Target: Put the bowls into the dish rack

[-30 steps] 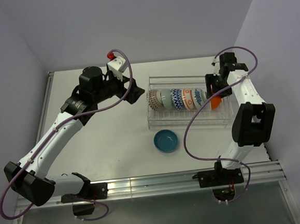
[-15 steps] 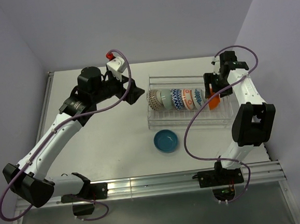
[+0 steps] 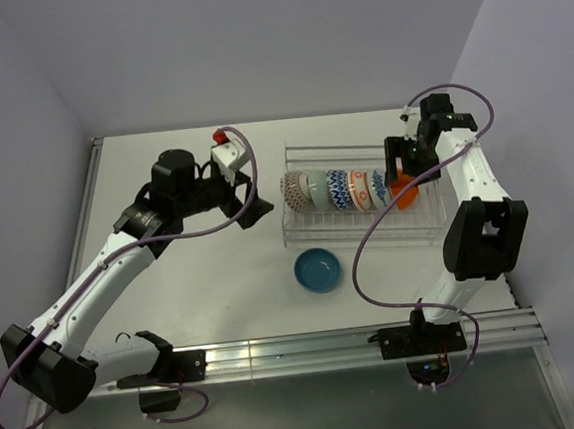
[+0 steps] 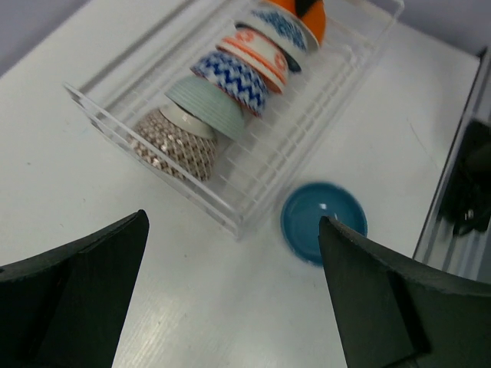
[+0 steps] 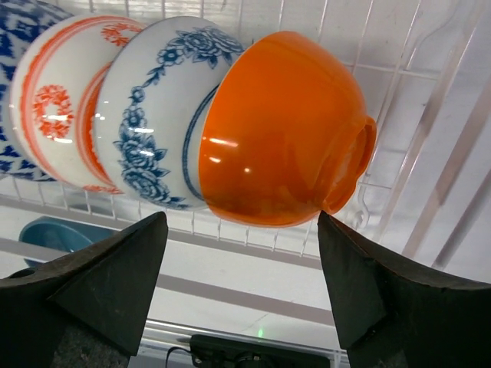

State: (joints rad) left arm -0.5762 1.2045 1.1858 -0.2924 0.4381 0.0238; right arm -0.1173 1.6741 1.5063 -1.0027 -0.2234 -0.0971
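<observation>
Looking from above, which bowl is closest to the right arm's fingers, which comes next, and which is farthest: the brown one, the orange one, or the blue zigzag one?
1. Orange bowl: at the right end of the dish rack.
2. Blue zigzag bowl: around the middle of the row.
3. Brown bowl: at the left end of the row.

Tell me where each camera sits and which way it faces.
Top external: above and behind the bases, looking down on table, rack and teal bowl; left arm and right arm show whole.
Left wrist: on the left arm, looking down at rack and teal bowl; the open left gripper fills the bottom corners.
Right wrist: close over the orange bowl in the rack; right gripper flanks it.
Shared: both wrist views show the teal and orange bowls.
</observation>
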